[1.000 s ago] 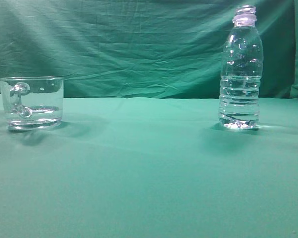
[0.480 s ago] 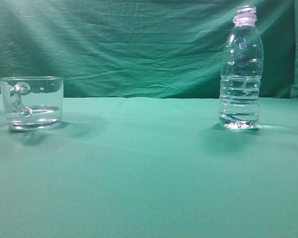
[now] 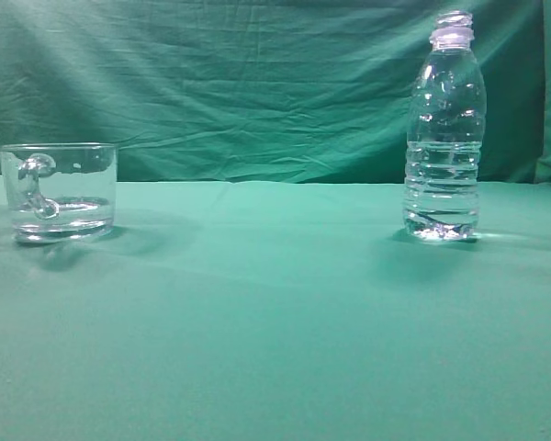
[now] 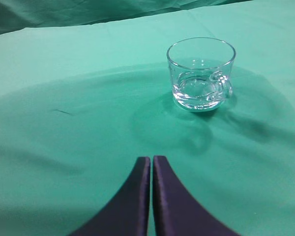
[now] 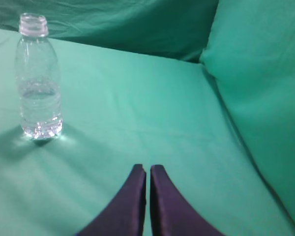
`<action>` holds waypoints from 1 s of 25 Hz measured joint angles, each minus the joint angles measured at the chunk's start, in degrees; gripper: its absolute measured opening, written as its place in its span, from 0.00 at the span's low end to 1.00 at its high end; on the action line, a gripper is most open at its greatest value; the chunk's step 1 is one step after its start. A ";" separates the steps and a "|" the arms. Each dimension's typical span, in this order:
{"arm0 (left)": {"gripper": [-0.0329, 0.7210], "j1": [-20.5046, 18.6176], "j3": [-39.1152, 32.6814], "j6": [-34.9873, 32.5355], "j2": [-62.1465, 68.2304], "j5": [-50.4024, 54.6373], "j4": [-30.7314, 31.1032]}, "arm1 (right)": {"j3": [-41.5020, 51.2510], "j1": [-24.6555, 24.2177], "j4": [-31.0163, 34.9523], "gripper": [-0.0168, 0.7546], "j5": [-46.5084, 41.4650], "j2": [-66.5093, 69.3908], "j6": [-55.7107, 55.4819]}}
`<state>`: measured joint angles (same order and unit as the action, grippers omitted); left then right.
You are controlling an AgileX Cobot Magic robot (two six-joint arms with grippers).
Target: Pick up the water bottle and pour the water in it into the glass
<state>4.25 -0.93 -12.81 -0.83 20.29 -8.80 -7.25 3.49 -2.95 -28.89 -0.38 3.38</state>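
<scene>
Bottle position: the water bottle [image 3: 444,129] stands upright on the right of the green table [image 3: 275,322], cap off, well apart from the glass [image 3: 59,190] at the far left
Long axis: vertical, neck up; the water [image 5: 39,103] fills roughly the lower half
Nearer arm: the right one, judging by which wrist view holds the bottle
Direction from right end effector [image 5: 147,172]: the water bottle [image 5: 38,78] lies ahead and well to the left, clearly apart, nothing between them
Right end effector state: fingers pressed together, holding nothing
Left end effector [image 4: 151,163]: fingers together too, empty; the glass [image 4: 201,73] sits ahead and to its right, handle turned to the right
Coming move, as a judgement: the right fingers must part, then swing left and forward to close around the ribbed body
</scene>
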 joint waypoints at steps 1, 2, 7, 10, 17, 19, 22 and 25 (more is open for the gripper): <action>0.04 0.00 0.00 0.00 0.00 0.00 0.00 | 0.99 0.00 0.24 0.02 0.00 -0.13 -0.13; 0.04 0.00 0.00 0.00 0.00 0.00 0.00 | 2.14 0.00 0.59 0.02 0.00 -0.13 -0.66; 0.04 0.00 0.00 0.00 0.00 0.00 0.00 | 7.55 0.13 1.03 0.02 2.71 -0.13 -2.74; 0.04 0.00 0.00 0.00 0.00 0.00 0.00 | 8.18 1.12 1.03 0.02 4.76 -0.16 -3.22; 0.04 0.00 0.00 0.00 0.00 0.00 0.00 | 8.43 2.04 1.03 0.02 6.25 -0.16 -4.36; 0.04 0.00 0.00 0.00 0.00 0.00 0.00 | 8.46 2.04 1.03 0.02 6.48 -0.16 -4.39; 0.04 0.00 0.00 0.00 0.00 0.00 0.00 | 8.46 2.04 1.03 0.02 6.58 -0.16 -4.49; 0.04 0.00 0.00 0.00 0.00 0.00 0.00 | 8.55 2.04 1.03 0.02 6.58 -0.16 -4.49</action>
<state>4.25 -0.93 -12.81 -0.83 20.29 -8.80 1.31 5.53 -1.92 -22.31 -0.55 -1.12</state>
